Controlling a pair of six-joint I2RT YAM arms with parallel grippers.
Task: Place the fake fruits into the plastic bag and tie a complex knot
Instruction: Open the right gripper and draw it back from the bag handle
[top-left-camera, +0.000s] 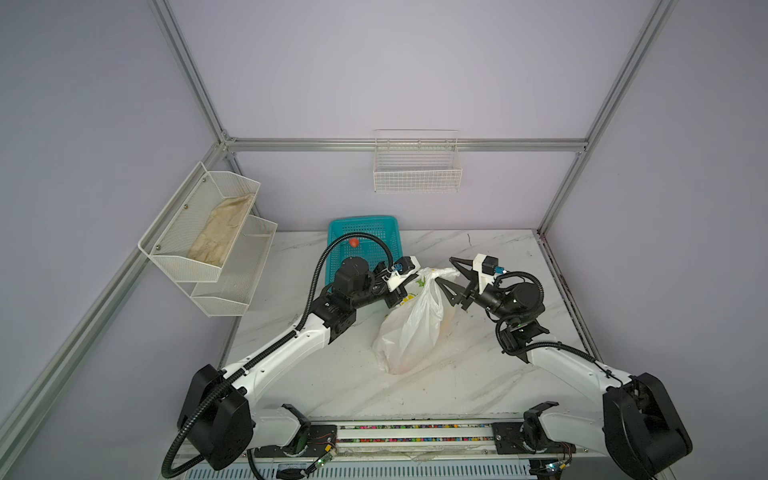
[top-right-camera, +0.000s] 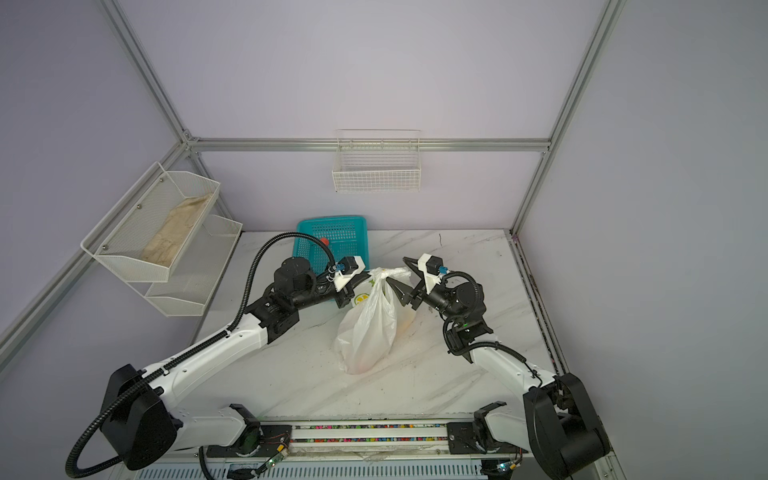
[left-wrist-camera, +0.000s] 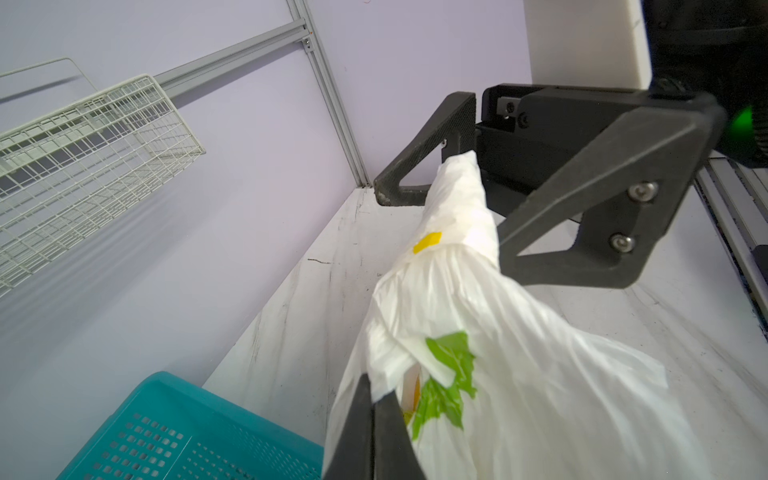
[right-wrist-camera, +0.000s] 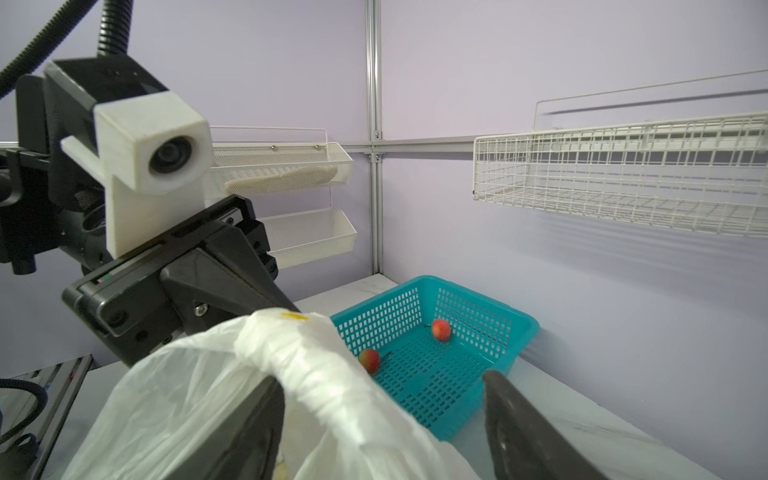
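Note:
The plastic bag (top-left-camera: 411, 328) (top-right-camera: 370, 328) stands on the marble table (top-left-camera: 332, 374), bulging, white with green and yellow print. Its handles are twisted together at the top into what looks like the knot (left-wrist-camera: 399, 332). My left gripper (left-wrist-camera: 372, 386) (top-left-camera: 401, 293) is shut on a white end of that tie. My right gripper (right-wrist-camera: 384, 380) (top-left-camera: 448, 274) is open; a twisted handle end (right-wrist-camera: 332, 374) (left-wrist-camera: 457, 208) lies loose between its fingers. Two red fake fruits (right-wrist-camera: 441, 329) (right-wrist-camera: 369, 359) lie in the teal basket (right-wrist-camera: 478, 307); whatever is in the bag is hidden.
The teal basket (top-left-camera: 365, 232) sits at the back of the table, behind my left wrist. A white wire basket (top-left-camera: 417, 166) hangs on the back wall. Mesh shelves (top-left-camera: 199, 232) on the left wall hold a beige cloth (top-left-camera: 222, 232).

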